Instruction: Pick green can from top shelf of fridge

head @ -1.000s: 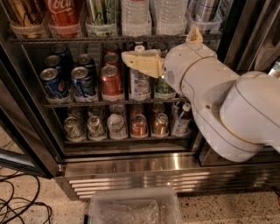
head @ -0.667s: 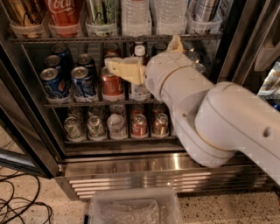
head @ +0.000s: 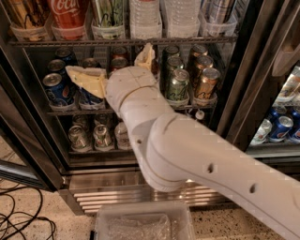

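The green can (head: 108,13) stands in a clear plastic holder on the top shelf (head: 126,42) of the fridge (head: 140,187), between a red Coca-Cola can (head: 69,14) and water bottles (head: 145,16). Only its lower part shows. My gripper (head: 108,58) is below the top shelf, in front of the middle shelf's cans. It is open and empty. One pale finger (head: 86,79) points left and the other (head: 145,56) points up, just under the top shelf's wire edge. My white arm (head: 187,150) covers much of the lower fridge.
The middle shelf holds blue cans (head: 56,86) on the left and green and gold cans (head: 192,82) on the right. Silver cans (head: 89,136) stand on the bottom shelf. A dark door frame (head: 243,89) stands at the right. A clear bin (head: 143,225) and cables (head: 23,220) lie on the floor.
My arm has swung left across the middle shelf and the gripper now sits further left, in front of the blue cans. The cans have not moved.
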`<state>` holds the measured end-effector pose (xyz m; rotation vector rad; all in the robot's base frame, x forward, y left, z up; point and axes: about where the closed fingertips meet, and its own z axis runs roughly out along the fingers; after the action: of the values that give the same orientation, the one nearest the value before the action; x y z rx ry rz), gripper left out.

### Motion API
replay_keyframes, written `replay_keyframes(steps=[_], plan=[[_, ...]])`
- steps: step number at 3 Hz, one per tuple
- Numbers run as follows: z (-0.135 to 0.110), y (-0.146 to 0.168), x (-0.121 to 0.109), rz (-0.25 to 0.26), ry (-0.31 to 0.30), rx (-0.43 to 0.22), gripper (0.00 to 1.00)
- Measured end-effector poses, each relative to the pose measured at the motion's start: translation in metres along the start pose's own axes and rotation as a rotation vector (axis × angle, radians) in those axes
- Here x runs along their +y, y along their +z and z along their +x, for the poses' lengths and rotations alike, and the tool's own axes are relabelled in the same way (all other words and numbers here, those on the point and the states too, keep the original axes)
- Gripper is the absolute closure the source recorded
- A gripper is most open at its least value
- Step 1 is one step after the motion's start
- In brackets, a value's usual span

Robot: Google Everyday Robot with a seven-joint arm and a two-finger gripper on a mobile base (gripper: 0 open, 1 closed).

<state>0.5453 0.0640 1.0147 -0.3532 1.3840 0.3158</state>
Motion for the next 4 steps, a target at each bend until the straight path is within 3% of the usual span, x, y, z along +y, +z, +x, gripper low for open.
replay_keyframes(steps=[2,4], plan=[[-0.022,0.005,0.026,0.104,-0.109,-0.1,0.07],[-0.018,0.027,0.025,0.158,-0.074,-0.1,0.1]])
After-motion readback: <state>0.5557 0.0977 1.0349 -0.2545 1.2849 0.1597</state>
